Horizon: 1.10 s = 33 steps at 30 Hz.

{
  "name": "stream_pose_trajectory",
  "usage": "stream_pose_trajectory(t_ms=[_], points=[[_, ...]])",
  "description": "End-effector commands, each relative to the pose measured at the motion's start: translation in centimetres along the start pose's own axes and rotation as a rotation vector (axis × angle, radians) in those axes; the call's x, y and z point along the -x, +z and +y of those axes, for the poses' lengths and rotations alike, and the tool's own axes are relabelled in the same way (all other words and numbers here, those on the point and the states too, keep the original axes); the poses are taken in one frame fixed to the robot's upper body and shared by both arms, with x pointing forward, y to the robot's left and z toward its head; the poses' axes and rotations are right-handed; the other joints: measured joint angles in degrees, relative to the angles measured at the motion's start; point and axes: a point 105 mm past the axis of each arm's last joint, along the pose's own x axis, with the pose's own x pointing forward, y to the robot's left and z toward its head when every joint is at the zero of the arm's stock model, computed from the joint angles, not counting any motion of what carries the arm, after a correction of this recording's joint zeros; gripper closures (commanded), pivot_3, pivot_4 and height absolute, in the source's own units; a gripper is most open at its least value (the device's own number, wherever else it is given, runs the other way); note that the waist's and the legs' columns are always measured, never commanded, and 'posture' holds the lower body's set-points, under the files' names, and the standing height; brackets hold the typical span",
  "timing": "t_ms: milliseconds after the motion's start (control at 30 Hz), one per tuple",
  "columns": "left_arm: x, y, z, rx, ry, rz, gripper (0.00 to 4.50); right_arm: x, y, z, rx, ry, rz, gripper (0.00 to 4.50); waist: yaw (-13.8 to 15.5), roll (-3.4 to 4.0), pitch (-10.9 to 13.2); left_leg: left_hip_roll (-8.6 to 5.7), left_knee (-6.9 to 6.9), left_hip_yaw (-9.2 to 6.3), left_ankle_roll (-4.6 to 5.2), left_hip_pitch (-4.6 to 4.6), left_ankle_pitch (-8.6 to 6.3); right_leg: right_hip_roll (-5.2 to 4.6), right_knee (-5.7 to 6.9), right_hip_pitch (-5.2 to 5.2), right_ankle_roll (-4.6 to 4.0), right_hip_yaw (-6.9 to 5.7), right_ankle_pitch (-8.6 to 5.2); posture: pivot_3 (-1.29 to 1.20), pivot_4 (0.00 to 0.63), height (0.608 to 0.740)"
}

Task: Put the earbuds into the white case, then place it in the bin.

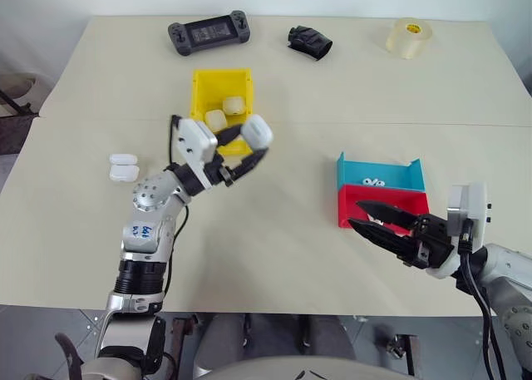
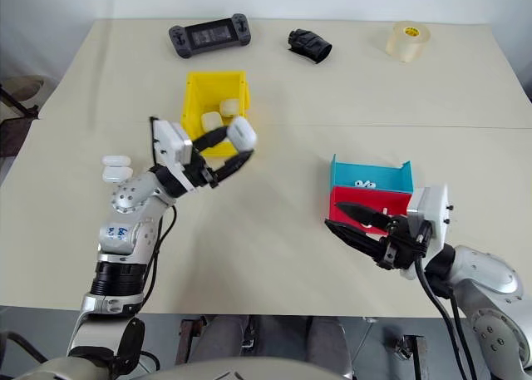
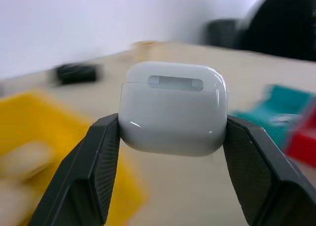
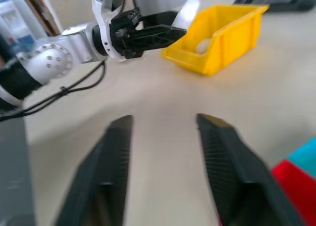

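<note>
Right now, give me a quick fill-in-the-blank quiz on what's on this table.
1. The left gripper holds a closed white ____.
2. The bin is coloured ____.
3. The right gripper's fingers stand ____, holding nothing.
4. Behind the red tray sits a ____ tray.

Answers: case; yellow; open; blue

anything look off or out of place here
Nothing stands out. The left gripper holds the white case, lid closed, near the yellow bin, which already has pale cases in it. The right gripper is open and empty by the red tray. Nothing looks spilled or damaged.
</note>
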Motion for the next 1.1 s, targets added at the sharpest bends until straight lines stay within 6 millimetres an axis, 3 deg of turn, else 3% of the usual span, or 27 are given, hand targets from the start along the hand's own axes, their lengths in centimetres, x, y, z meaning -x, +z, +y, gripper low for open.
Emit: stream_pose_trajectory(t_ms=[33,133,167,433,600,667,767,900,967,1033,1100], points=[[-0.8,2.3,2.6,-0.101,0.167,-0.054,1.73,1.6,1.3,-2.0,0.100,-0.132,-0.042,1.15,0.24,-0.07,0.02,-0.05,0.01,0.01,0.00,0.00,0.00,0.00,-0.01,0.00,0.01,0.00,0.01,0.00,0.150,0.740],[-1.7,2.9,3.7,-0.124,0.211,-0.066,1.73,1.6,1.1,-2.0,0.109,-0.144,-0.041,0.12,0.70,-0.08,0.03,-0.11,0.02,0.03,-0.01,-0.02,0.00,0.01,-0.03,-0.01,0.04,0.00,0.02,0.00,0.150,0.740],[-2.0,3.1,3.9,-0.124,0.216,-0.074,1.73,1.5,1.1,-1.9,0.106,-0.141,-0.043,0.02,0.74,-0.08,0.03,-0.12,0.02,0.04,-0.01,-0.01,0.00,0.02,-0.02,-0.02,0.04,0.00,0.02,0.00,0.150,0.740],[-4.0,2.1,5.2,-0.117,0.247,0.016,1.73,0.7,1.2,-1.1,0.106,-0.131,-0.070,0.02,0.95,-0.09,0.03,-0.15,0.00,0.08,-0.03,-0.01,0.01,0.08,-0.01,-0.05,0.04,0.00,0.02,0.00,0.150,0.740],[-4.4,2.3,4.6,-0.112,0.229,0.018,0.13,0.6,1.3,-1.1,0.106,-0.141,-0.089,0.00,0.96,-0.10,0.03,-0.17,0.01,0.07,-0.03,-0.02,0.01,0.05,0.00,-0.06,0.04,0.00,0.02,0.00,0.150,0.740],[-4.1,3.1,3.2,-0.093,0.135,-0.040,0.01,0.6,1.1,-1.2,0.105,-0.141,-0.087,0.00,0.95,-0.09,0.03,-0.17,0.01,0.07,-0.03,-0.02,0.02,0.06,0.02,-0.06,0.05,0.00,0.02,0.00,0.150,0.740],[-2.5,4.0,1.5,-0.116,0.013,-0.089,0.01,0.5,0.8,-1.3,0.101,-0.131,-0.085,0.00,0.75,-0.09,0.03,-0.11,0.00,0.07,-0.04,-0.02,0.02,0.05,0.01,-0.06,0.04,0.02,0.02,0.00,0.150,0.740],[0.1,3.7,0.2,-0.152,-0.109,-0.052,0.01,0.4,0.6,-1.5,0.101,-0.114,-0.082,0.00,-0.16,-0.08,0.03,-0.06,-0.02,0.06,-0.06,0.00,0.03,0.08,0.02,-0.05,0.04,0.01,0.02,0.00,0.150,0.740],[2.7,3.4,0.2,-0.189,-0.173,-0.030,0.01,0.5,0.5,-2.0,0.106,-0.103,-0.075,0.00,-0.49,-0.07,0.02,-0.06,-0.03,0.06,-0.09,0.04,0.04,0.08,0.06,-0.04,0.02,0.03,0.01,0.00,0.150,0.740],[6.2,3.2,0.0,-0.109,-0.278,-0.035,0.01,0.6,0.5,-2.5,0.115,-0.092,-0.065,0.00,-1.00,-0.05,0.01,0.02,-0.13,0.14,-0.10,0.15,0.04,0.08,0.07,-0.05,-0.01,0.13,0.00,0.00,0.150,0.740],[8.8,1.9,0.5,-0.077,-0.321,0.068,0.01,0.6,0.5,-2.8,0.130,-0.072,-0.048,0.00,-1.44,-0.05,0.01,0.18,-0.20,0.15,-0.10,0.17,0.04,0.08,0.08,-0.07,-0.07,0.13,-0.04,0.00,0.150,0.740]])
